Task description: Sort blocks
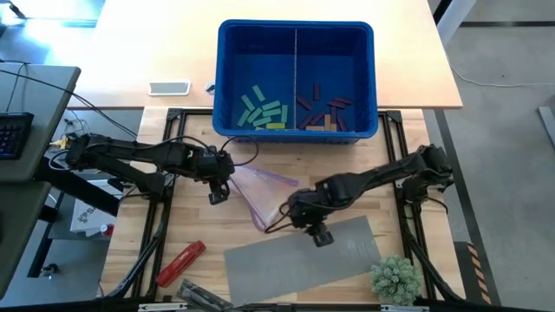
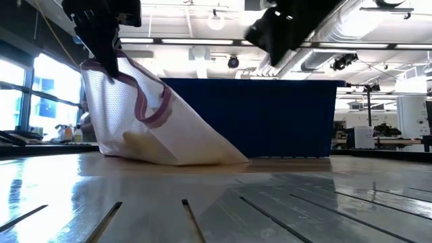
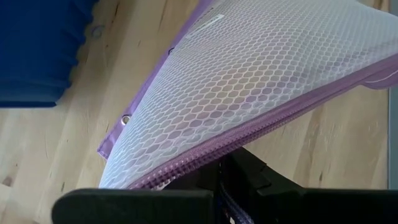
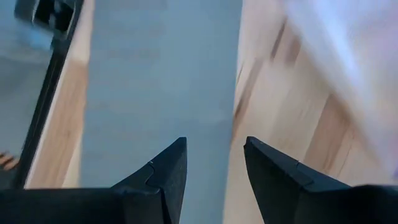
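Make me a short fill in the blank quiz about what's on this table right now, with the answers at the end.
1. The left gripper is shut on the ____ pouch.
2. The blocks lie inside the ____ bin.
3. The right gripper, fingers apart and empty, hangs over the ____ mat.
4. A divider splits the bin into ____ compartments.

Answers: mesh; blue; grey; two

- No text, brand, number or sign can be read in any view.
- The small white label (image 3: 207,20) on the mesh pouch (image 3: 249,93) shows marks, but they are too small to read.
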